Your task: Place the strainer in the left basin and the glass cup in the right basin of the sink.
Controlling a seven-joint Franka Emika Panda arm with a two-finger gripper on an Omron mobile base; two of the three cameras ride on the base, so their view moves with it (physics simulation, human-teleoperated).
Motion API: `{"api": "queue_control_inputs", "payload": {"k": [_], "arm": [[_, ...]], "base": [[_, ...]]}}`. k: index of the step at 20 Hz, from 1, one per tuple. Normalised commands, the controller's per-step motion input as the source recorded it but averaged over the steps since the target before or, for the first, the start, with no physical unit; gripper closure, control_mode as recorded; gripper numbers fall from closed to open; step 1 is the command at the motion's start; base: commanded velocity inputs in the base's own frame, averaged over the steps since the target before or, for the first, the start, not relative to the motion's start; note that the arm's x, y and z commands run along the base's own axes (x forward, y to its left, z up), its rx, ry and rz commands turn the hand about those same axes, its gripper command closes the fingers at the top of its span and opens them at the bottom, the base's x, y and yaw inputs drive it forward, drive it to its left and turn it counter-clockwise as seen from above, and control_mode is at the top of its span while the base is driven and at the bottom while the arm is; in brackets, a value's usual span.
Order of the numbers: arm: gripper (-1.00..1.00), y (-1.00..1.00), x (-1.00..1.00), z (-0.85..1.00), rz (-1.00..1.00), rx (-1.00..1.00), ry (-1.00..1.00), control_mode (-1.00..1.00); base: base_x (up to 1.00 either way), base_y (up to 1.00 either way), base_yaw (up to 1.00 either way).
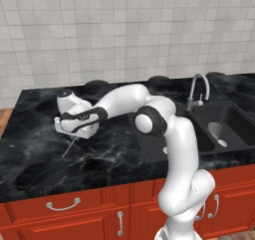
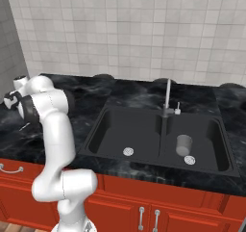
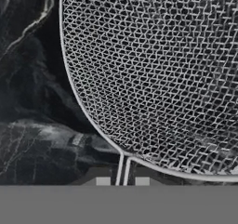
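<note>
**End effector down at the strainer's handle root, far left of the sink**

At the left of the tabletop (image 1: 30, 154), the end effector (image 1: 74, 130) sits low over the black marbled surface, the arm folded out sideways from the base to reach it. The strainer (image 3: 158, 79) lies directly under it: in the hand view the mesh bowl spreads across the upper right, and the thin wire handle (image 3: 122, 169) leaves the rim and runs straight down between the two finger tips. In the left base view that same handle pokes out below the hand as a fine line slanting down and to the left — so the strainer's long axis runs from the bowl, under the hand, toward the front-left of the tabletop.

The fingers look drawn in close on either side of the handle where it meets the rim. Whether they are already pinching the wire I cannot tell; the tips are barely visible at the bottom of the hand view.

Moving right, the sink (image 2: 96, 130) lies well apart from the strainer, beyond the robot's own body. The left basin (image 2: 127, 132), the wider one, holds nothing but its drain. Past the faucet (image 2: 167, 98) at the divider, the glass cup (image 2: 183, 145) already stands in the right basin (image 2: 209, 144), just beside its drain.

My reading: the cup half is done, and the strainer must be carried rightward to the near, wide basin — a thin-wire grip could let the bowl swing.
</note>
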Motion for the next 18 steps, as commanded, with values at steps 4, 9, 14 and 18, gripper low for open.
{"api": "queue_control_inputs", "payload": {"k": [4,9,14,18], "arm": [[1.0,-0.39,-0.27,0.18,-0.05,-0.01,-0.04,-1.0],[1.0,-0.46,-0.26,0.31,-0.05,0.0,-0.07,-1.0],[1.0,-0.49,-0.21,0.23,-0.06,0.0,-0.06,-1.0],[1.0,-0.52,-0.14,0.09,-0.07,0.0,-0.02,-1.0]], "base": [[0.0,0.0,0.0],[0.0,0.0,0.0],[0.0,0.0,0.0],[0.0,0.0,0.0]]}}
